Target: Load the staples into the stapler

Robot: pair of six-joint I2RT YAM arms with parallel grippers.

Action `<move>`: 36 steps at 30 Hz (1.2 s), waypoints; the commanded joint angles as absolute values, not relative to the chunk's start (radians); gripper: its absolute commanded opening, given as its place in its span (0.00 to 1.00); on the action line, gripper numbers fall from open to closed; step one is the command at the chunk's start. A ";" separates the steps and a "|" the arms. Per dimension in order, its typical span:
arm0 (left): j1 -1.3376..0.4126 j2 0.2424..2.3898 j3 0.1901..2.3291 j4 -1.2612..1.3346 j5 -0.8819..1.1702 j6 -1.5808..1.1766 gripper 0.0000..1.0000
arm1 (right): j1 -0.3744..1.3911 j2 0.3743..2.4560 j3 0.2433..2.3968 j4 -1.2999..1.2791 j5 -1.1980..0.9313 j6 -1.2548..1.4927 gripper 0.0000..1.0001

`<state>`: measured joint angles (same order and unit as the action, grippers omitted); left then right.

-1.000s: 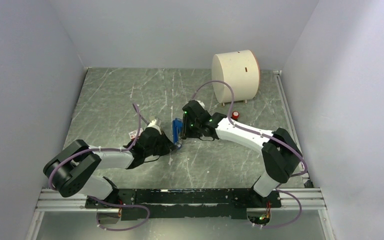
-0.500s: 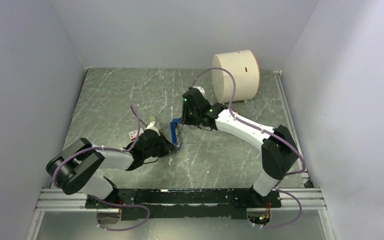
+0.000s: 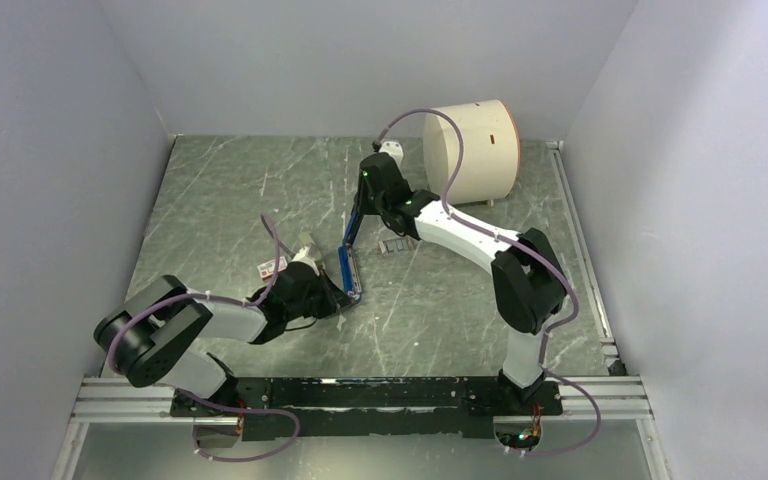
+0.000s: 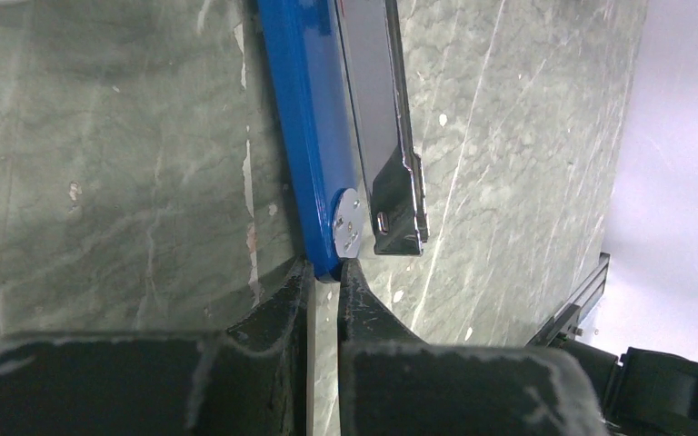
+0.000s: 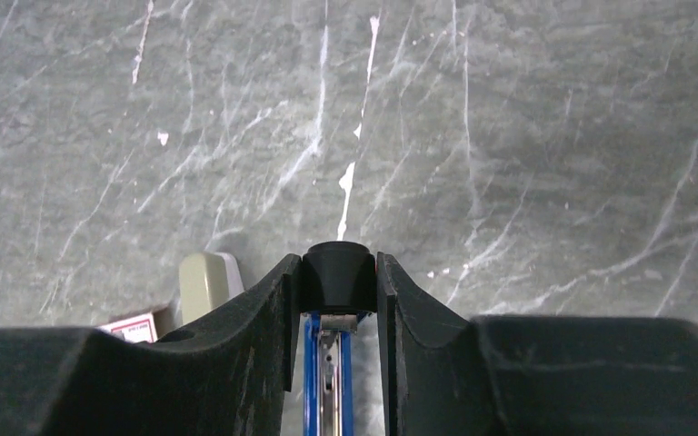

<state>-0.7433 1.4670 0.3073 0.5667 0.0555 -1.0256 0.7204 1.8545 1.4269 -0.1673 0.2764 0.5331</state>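
The blue stapler (image 3: pixel 348 276) lies on the table with its long blue arm (image 3: pixel 353 228) swung up and back. My right gripper (image 3: pixel 362 205) is shut on that arm's black tip (image 5: pixel 336 263), with the blue base (image 5: pixel 311 381) below the fingers. My left gripper (image 4: pixel 324 269) is shut on the front end of the stapler's blue base (image 4: pixel 304 136), next to the grey metal magazine (image 4: pixel 377 109). In the top view the left gripper (image 3: pixel 337 300) sits at the stapler's near end. A small grey strip of staples (image 3: pixel 392 245) lies on the table just right of the stapler, under the right arm.
A large cream cylinder (image 3: pixel 472 150) stands at the back right. A beige object (image 3: pixel 305 240) and a small red-and-white box (image 3: pixel 267 267) lie left of the stapler, beside the left arm. Grey walls close in both sides of the table.
My right gripper has moved back and up with the blue arm's tip, swinging the stapler open. The grey strip now shows beside it. The left gripper has stayed on the front end of the stapler's base.
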 commanded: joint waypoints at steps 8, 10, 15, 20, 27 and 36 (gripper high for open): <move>-0.765 1.508 0.277 0.506 0.121 -1.000 0.05 | 0.718 1.946 1.472 -0.051 0.273 0.469 0.25; -0.765 1.509 0.278 0.506 0.121 -1.002 0.05 | 0.718 1.948 1.445 -0.013 0.239 0.444 0.26; -0.764 1.522 0.277 0.525 0.153 -1.035 0.05 | 0.708 1.957 1.398 0.098 0.167 0.439 0.30; -0.762 1.522 0.278 0.523 0.163 -1.062 0.05 | 0.698 1.995 1.428 0.082 0.133 0.492 0.31; -0.734 1.529 0.282 0.525 0.194 -1.102 0.05 | 0.695 1.969 1.391 0.048 0.094 0.549 0.54; -0.704 1.535 0.280 0.556 0.228 -1.115 0.05 | 0.696 1.935 1.276 0.059 0.012 0.575 0.71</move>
<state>-0.7128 1.5005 0.3038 0.6117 0.1917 -1.1278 0.6922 1.9709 1.3121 0.0608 0.0429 0.5495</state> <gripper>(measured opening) 0.097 0.700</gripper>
